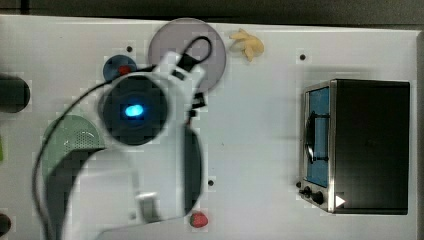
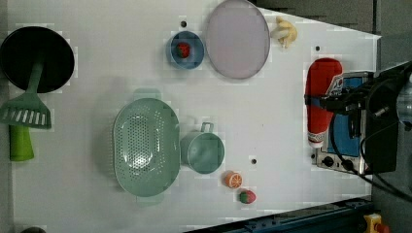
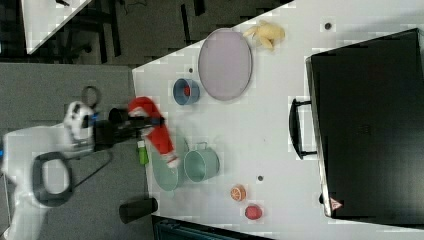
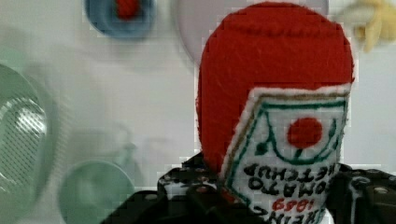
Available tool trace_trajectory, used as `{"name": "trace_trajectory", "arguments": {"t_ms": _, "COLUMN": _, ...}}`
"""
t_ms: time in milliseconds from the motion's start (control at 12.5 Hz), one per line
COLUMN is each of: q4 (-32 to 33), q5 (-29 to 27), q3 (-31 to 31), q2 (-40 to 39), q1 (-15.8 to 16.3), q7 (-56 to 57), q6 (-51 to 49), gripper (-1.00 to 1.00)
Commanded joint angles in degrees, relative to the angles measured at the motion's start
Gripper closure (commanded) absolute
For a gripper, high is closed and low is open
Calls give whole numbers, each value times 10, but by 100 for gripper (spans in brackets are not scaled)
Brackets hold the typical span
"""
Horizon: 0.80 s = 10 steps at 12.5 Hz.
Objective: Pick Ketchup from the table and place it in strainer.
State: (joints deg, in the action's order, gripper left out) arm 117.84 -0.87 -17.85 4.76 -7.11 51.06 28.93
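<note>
The Ketchup [image 2: 322, 99] is held clear above the worktop [image 2: 272, 126], clamped across its middle by the tool [image 2: 335, 103] so its ends stay free for the drop. The strainer [image 2: 145, 147] lies well apart below, open side up, with the green cup [image 2: 202, 152] touching it.

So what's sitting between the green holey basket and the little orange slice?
In the left view, the green cup with a handle sits between the strainer and the orange slice, right beside the strainer's rim.
</note>
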Motion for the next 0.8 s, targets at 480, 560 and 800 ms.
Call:
{"name": "trace_trajectory", "arguments": {"t_ms": 480, "q4": 10, "q5": -1, "q3": -189, "q2": -100, "q1": 47, "q7": -410, "q6": 44, "gripper": -21}}
{"name": "trace_trajectory", "arguments": {"t_ms": 560, "q4": 10, "q5": -1, "q3": -207, "q2": -122, "q1": 49, "q7": -448, "q6": 73, "gripper": -21}}
{"name": "trace_trajectory", "arguments": {"t_ms": 800, "q4": 10, "q5": 14, "q3": -234, "q2": -192, "q1": 64, "q7": -521, "q6": 131, "gripper": -21}}
